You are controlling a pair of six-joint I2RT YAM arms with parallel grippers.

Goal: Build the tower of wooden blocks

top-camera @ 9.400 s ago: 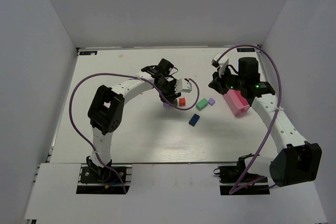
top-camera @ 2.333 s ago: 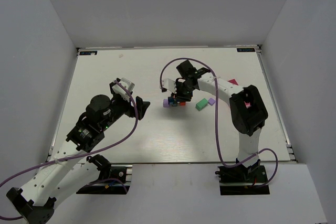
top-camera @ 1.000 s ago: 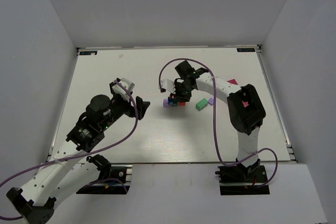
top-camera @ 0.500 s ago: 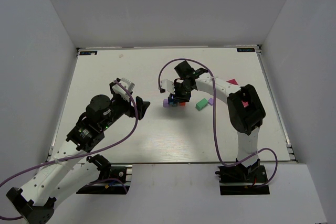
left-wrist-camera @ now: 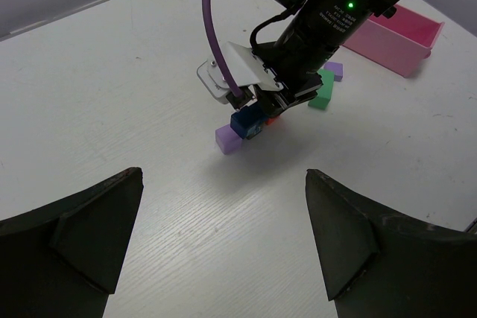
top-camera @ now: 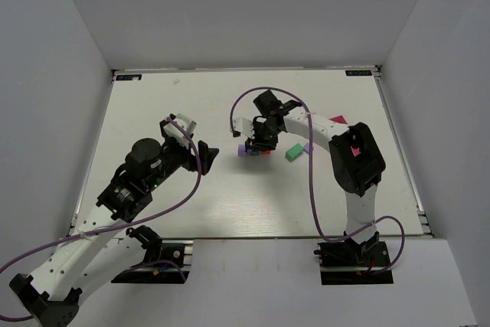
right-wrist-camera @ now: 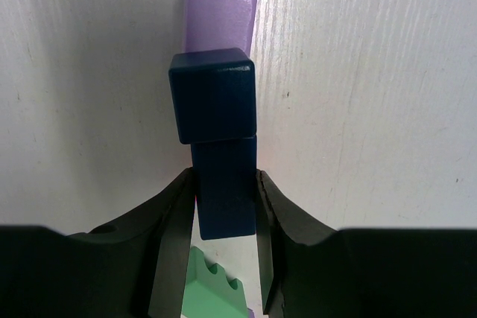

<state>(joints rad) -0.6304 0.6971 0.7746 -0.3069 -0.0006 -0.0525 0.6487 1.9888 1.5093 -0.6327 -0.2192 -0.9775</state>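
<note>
White tabletop (top-camera: 153, 112) holds pink tray (left-wrist-camera: 384, 51); right jaws pinch blue block (right-wrist-camera: 223, 199), left jaws spread.

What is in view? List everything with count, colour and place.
Purple blocks: two, purple; one beside the blue ones, a smaller one past the green block.
Blue blocks: two, dark blue; at the right gripper tips.
Red block: one, red; behind them, mostly hidden.
Green block: one certain, green; loose, right of the cluster.
Pink tray: one, pink; far right.
Cables: two, purple; one per arm.
Table: one, white.
Left gripper: open, back from the blocks.
Right gripper: shut on a blue block.
</note>
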